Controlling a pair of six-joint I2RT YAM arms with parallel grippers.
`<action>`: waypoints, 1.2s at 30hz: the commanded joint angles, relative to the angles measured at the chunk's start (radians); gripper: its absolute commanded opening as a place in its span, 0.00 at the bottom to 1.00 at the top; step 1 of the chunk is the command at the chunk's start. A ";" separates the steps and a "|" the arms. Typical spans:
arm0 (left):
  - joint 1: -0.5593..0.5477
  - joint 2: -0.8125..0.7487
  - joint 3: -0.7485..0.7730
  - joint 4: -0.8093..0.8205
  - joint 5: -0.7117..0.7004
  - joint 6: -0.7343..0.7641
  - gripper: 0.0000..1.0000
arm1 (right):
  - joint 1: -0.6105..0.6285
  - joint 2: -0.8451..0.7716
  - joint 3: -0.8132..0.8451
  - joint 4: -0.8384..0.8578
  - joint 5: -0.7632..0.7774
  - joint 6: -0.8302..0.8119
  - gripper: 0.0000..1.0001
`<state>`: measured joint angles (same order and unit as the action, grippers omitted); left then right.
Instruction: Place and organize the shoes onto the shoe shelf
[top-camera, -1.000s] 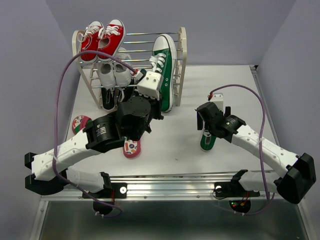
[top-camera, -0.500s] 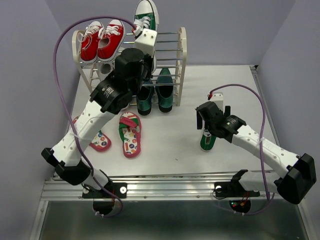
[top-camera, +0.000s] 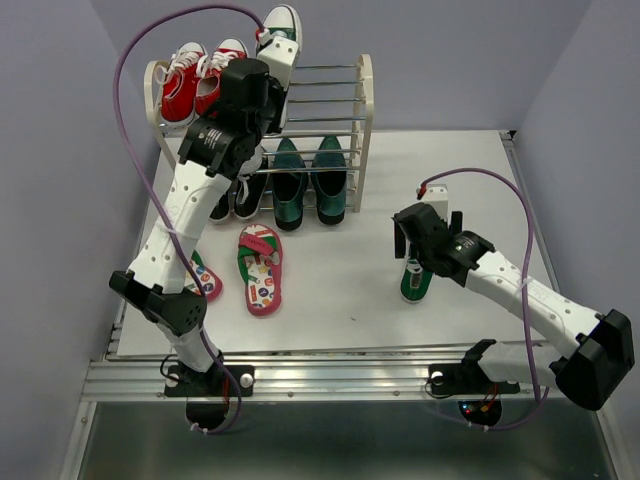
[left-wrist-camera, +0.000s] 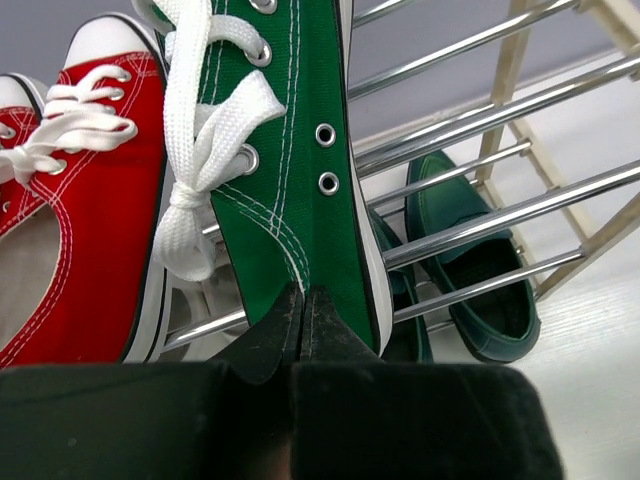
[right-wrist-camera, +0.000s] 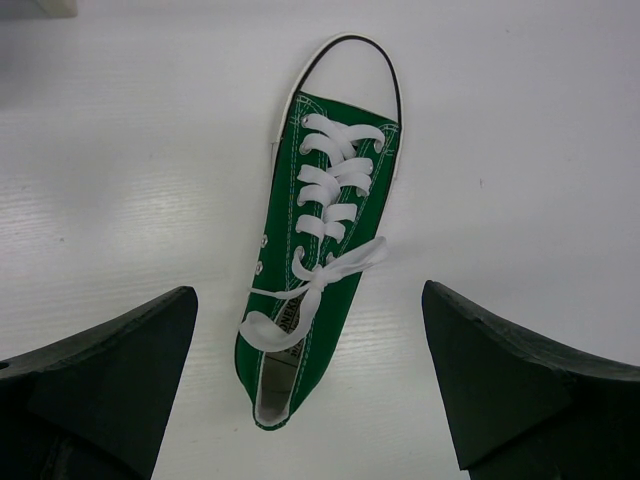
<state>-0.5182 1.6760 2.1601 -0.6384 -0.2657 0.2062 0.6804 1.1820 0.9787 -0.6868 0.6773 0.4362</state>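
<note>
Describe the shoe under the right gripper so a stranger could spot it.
Look on the white table, right of the shoe shelf, beneath the open right gripper. There sits a lone green canvas sneaker with white laces; the flip-flops lie farther left.

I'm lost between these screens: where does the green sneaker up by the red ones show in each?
Top external: green sneaker, upper left-centre, above the shoe shelf's top tier.
Left wrist: the green sneaker fills the middle, laces up-left.
Right wrist: not in it.
Shared landmark: red sneakers immediately to its left.
</note>
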 joint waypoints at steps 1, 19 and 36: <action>0.029 -0.029 0.081 0.074 0.039 0.044 0.00 | -0.007 -0.022 -0.002 0.038 0.034 -0.008 1.00; 0.061 0.073 0.139 0.040 -0.147 -0.083 0.30 | -0.007 -0.021 -0.012 0.038 0.019 -0.008 1.00; 0.061 0.036 0.053 0.077 -0.110 -0.064 0.49 | -0.007 -0.047 -0.023 0.036 0.014 -0.001 1.00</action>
<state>-0.4690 1.7512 2.2356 -0.5980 -0.3687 0.1223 0.6804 1.1702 0.9653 -0.6807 0.6754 0.4335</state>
